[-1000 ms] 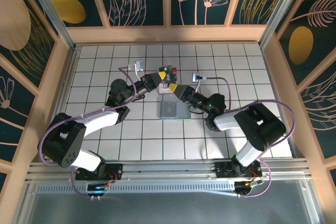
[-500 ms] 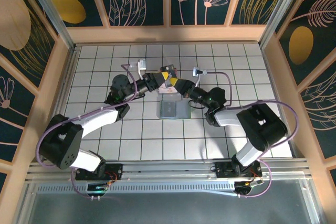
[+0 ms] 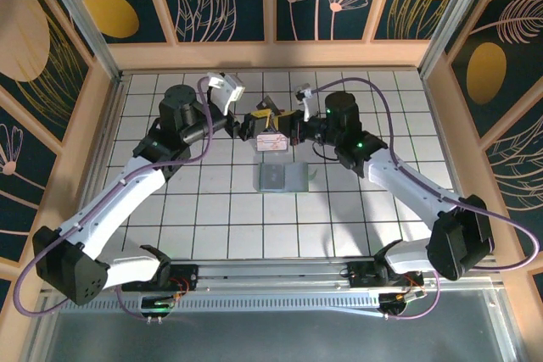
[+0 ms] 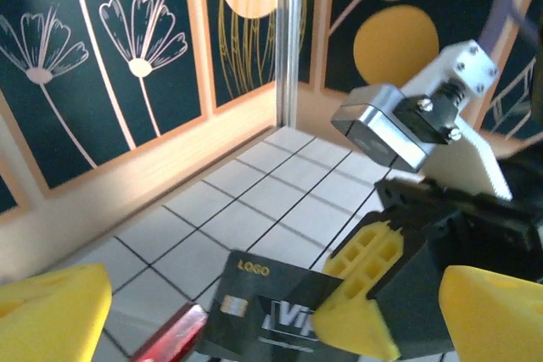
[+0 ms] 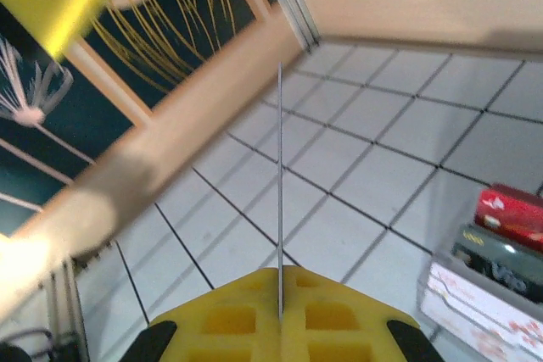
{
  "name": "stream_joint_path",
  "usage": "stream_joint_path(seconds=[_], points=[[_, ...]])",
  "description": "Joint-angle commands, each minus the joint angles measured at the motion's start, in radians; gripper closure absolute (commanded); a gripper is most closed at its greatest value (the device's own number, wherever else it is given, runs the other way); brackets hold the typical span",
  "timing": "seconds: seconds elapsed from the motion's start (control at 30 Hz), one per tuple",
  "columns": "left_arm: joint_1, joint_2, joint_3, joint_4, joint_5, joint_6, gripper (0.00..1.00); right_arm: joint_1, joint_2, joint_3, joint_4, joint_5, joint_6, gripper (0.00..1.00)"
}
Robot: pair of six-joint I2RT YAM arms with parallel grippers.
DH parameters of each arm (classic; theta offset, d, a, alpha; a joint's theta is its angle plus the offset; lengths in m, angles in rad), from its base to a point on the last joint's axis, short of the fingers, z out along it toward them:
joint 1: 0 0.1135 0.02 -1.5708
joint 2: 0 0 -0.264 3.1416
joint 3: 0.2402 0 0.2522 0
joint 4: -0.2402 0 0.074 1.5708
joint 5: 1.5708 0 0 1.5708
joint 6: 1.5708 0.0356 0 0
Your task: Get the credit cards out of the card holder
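The right gripper (image 5: pixel 280 287) has its jaws pressed together on a dark card (image 4: pixel 254 309). The card stands edge-on from the jaws in the gripper's own wrist view, and from the other side it shows "LOGO" and "VIP" print. Facing it close by, the left gripper (image 3: pixel 248 126) is spread wide, with its yellow pads (image 4: pixel 51 315) on either side of the card and apart from it. Both grippers hang in the air, tip to tip. Right under them sits a small pale box (image 3: pixel 271 141) with a red strip (image 5: pixel 507 208) and something dark on top; whether those are cards I cannot tell. The holder (image 3: pixel 282 178) lies flat on the table (image 3: pixel 170 209), below the grippers and a little nearer the arm bases, with nothing gripping it.

To my eye this is a hand-over, with the card out of the holder and in the right gripper alone. Next the card needs passing to the left gripper in the air, with the right gripper letting go once the left has it. The left gripper should come in without clipping the card, then close on it.
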Motion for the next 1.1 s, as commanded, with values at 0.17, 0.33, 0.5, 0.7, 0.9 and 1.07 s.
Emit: stream_joint_path(seconds=[0.17, 0.33, 0.5, 0.7, 0.9, 1.07], points=[[0.012, 0.182, 0.281, -0.466, 0.061, 0.523, 0.12, 0.037, 0.002, 0.098, -0.359, 0.060, -0.274, 1.00], [0.038, 0.304, 0.448, -0.692, 0.148, 0.684, 0.16, 0.050, -0.013, 0.114, -0.397, 0.082, -0.294, 1.00], [0.045, 0.383, 0.550, -0.850, 0.241, 0.821, 0.19, 0.059, -0.026, 0.128, -0.424, 0.081, -0.308, 1.00], [0.046, 0.462, 0.632, -0.974, 0.314, 0.904, 0.20, 0.077, -0.007, 0.150, -0.457, 0.081, -0.322, 1.00], [0.045, 0.586, 0.739, -1.122, 0.351, 0.977, 0.26, 0.090, 0.005, 0.164, -0.461, 0.084, -0.330, 1.00], [0.045, 0.646, 0.799, -1.214, 0.361, 1.017, 0.44, 0.092, 0.012, 0.170, -0.454, 0.084, -0.335, 1.00]])
